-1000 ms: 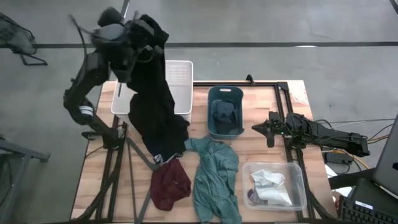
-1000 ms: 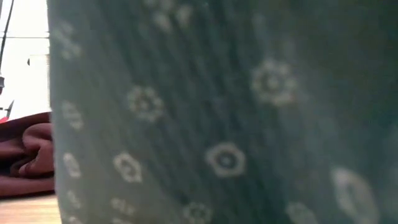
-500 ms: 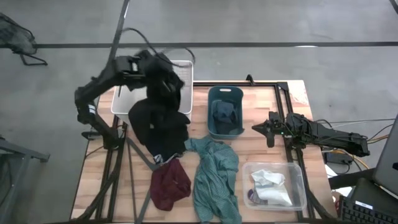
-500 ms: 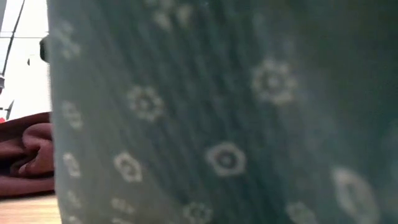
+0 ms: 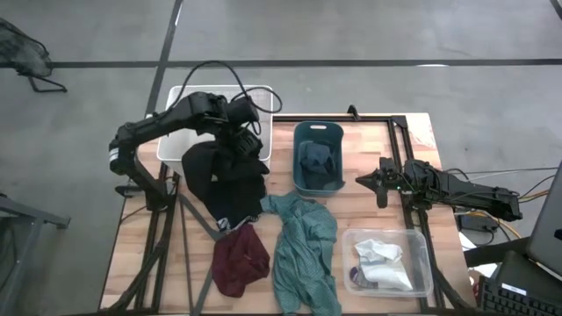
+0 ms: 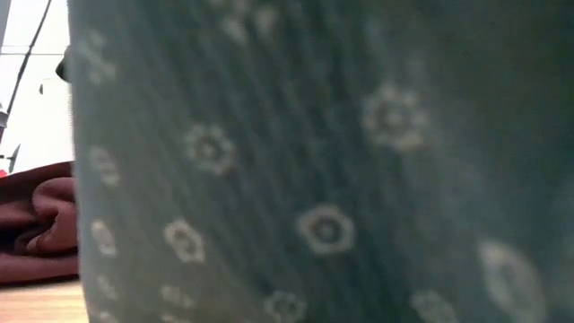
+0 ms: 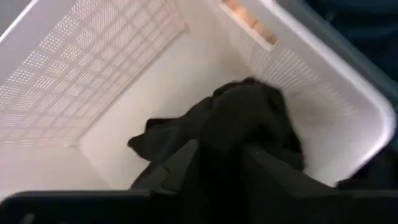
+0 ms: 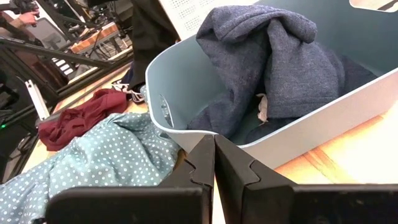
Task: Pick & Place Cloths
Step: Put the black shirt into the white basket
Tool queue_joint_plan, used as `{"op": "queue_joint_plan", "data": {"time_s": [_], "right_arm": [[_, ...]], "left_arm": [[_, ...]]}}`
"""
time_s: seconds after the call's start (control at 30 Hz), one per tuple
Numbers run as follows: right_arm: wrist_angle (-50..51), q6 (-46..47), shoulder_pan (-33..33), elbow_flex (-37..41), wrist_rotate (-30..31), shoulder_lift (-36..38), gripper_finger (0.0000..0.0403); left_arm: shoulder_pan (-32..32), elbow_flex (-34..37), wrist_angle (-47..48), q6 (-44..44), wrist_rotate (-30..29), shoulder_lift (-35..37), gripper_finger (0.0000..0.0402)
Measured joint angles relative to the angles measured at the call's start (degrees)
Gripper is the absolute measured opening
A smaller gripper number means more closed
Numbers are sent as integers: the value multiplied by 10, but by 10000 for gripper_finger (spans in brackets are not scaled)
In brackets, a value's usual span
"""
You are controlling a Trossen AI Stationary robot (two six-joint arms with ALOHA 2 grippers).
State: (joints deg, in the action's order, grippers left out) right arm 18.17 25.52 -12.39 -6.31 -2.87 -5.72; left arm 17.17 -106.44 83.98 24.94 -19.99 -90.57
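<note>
My left gripper (image 5: 245,134) reaches down into the white bin (image 5: 174,95) at the table's far left and is opening on the large black cloth (image 5: 225,183). The left wrist view shows the cloth's upper end (image 7: 239,115) low inside the bin. My right gripper (image 5: 362,182) is shut and empty beside the teal bin (image 5: 299,133), which holds the dark navy cloth (image 5: 317,163). The teal green cloth (image 5: 304,250) and the maroon cloth (image 5: 239,261) lie on the table. The small white and grey cloths (image 5: 380,262) lie in the clear bin (image 5: 420,239). My left gripper has a bunched part of the black cloth (image 7: 225,144) between its two opening fingers (image 7: 186,169), in several layers. The fingers slant down into the white bin. The upper end hangs in the bin, and the rest trails over the bin's near rim onto the table (image 5: 230,206).
The teal green cloth (image 6: 314,161) lies right in front of the low camera and fills most of that view, with the maroon cloth (image 6: 36,229) at its left. Bare wood (image 5: 140,263) shows at the table's near left. Cables and a stand are off the table's right edge.
My left gripper has come down from high above the table into the white bin, and is opening on the black cloth. The cloth, which hung long below the gripper, has sunk into a heap. Its upper end is now in the bin and its lower part stays on the table.
</note>
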Motion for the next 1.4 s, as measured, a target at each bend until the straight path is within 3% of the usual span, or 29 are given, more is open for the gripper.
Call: {"op": "queue_joint_plan", "data": {"time_s": [0.27, 0.37, 0.47, 0.77, 1.4], "right_arm": [[0, 0, 0, 0, 0, 0, 8], [0, 0, 0, 0, 0, 0, 8], [0, 0, 0, 0, 0, 0, 8], [0, 0, 0, 0, 0, 0, 8], [0, 0, 0, 0, 0, 0, 8]], "left_arm": [[-29, -115, -34, -33, 15, 9, 231], [-58, -149, -44, -59, 15, 10, 251], [-89, -153, -44, -19, 17, 11, 254], [-222, -93, -40, 27, 25, 9, 242], [-413, 77, -74, 365, -14, 10, 241]]}}
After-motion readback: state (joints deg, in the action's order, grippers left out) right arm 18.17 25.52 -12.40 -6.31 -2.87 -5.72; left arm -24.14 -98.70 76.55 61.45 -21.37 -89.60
